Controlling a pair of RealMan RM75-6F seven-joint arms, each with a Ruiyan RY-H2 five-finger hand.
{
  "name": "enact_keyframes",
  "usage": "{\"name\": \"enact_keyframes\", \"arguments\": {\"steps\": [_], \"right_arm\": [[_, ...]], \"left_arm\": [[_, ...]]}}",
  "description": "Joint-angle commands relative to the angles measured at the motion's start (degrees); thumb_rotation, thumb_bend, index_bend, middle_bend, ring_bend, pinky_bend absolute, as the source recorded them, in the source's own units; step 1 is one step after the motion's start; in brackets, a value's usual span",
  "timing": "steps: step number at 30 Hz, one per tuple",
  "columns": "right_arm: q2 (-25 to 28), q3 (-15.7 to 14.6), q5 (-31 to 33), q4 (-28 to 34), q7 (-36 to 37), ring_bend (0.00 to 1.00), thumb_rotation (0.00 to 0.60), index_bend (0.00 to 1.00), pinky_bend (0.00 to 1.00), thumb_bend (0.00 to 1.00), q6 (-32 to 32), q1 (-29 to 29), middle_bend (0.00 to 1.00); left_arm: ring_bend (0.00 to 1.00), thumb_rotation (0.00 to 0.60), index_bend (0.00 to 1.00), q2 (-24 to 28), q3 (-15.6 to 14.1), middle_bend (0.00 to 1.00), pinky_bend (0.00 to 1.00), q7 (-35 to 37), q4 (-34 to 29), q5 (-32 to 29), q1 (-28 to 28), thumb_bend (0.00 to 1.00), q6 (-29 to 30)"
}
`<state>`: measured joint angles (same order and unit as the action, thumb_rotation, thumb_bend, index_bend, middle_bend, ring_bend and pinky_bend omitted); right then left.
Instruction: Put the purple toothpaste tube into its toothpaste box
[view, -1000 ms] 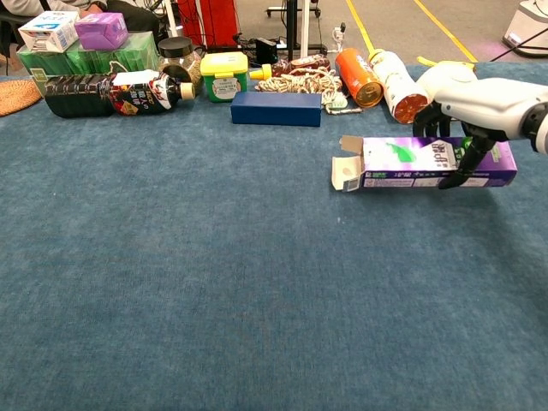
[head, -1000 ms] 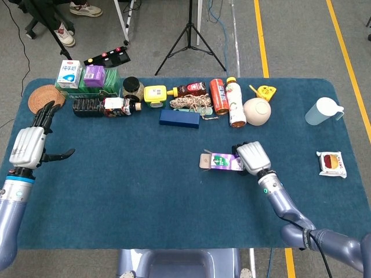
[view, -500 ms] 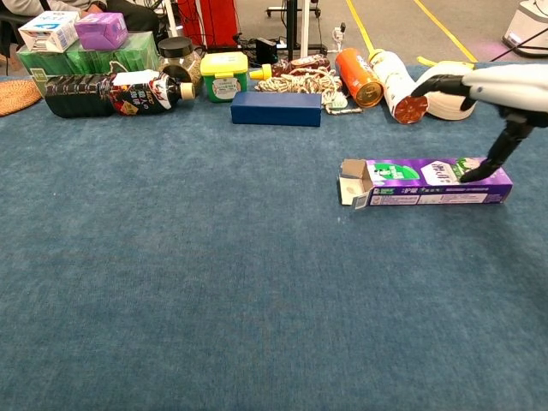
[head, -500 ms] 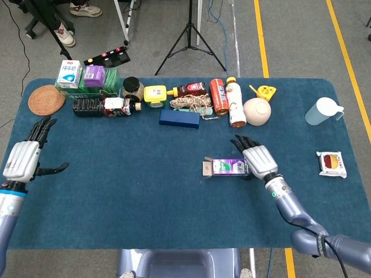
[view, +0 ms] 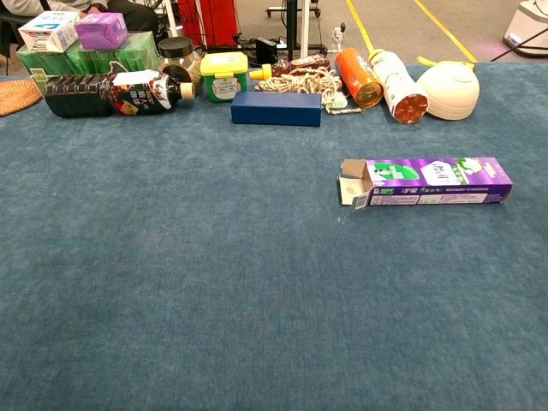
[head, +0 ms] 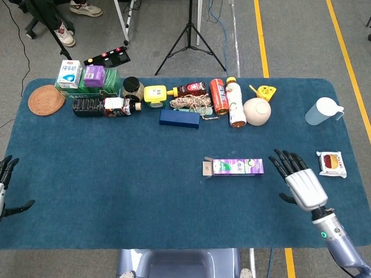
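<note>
The purple toothpaste box (head: 234, 167) (view: 428, 181) lies flat on the blue table, long side left to right, with its left end flap open. No toothpaste tube shows outside the box. My right hand (head: 300, 183) hovers to the right of the box, apart from it, fingers spread and holding nothing. My left hand (head: 4, 188) shows only at the far left edge of the head view, fingers apart, empty. Neither hand appears in the chest view.
A row of items runs along the back: dark bottle (head: 104, 107), yellow container (head: 155, 94), blue box (head: 179, 118), rope (head: 191, 102), orange can (head: 218, 95), bottle (head: 236, 103), bowl (head: 257, 111). A pitcher (head: 322, 111) and snack packet (head: 331, 163) sit at the right.
My right hand let go of the box and drew back to the right and toward the front edge. My left hand slid down to the left edge. The box now lies flat.
</note>
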<state>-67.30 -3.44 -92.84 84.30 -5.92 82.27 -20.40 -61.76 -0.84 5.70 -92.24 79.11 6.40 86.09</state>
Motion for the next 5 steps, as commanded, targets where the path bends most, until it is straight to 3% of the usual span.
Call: {"name": "enact_keyframes", "arguments": {"steps": [1,5], "right_arm": [[0.0,-1.5,-3.0,-3.3,1.4,0.00,0.600,0.01,0.11,0.00,7.2,5.0,0.00],[-2.3,-0.6,-3.4,-5.7,1.0,0.00,0.600,0.01,0.11,0.00,10.9,7.5,0.00]], "left_arm": [[0.00,0.600,0.00,-2.8,0.3,0.00,0.00,0.1,2.5,2.6,-3.9,0.02,7.3],[0.00,0.600,0.00,-2.8,-0.1,0.00,0.00,0.8,2.6,3.8,-4.5,0.02,7.0]]}}
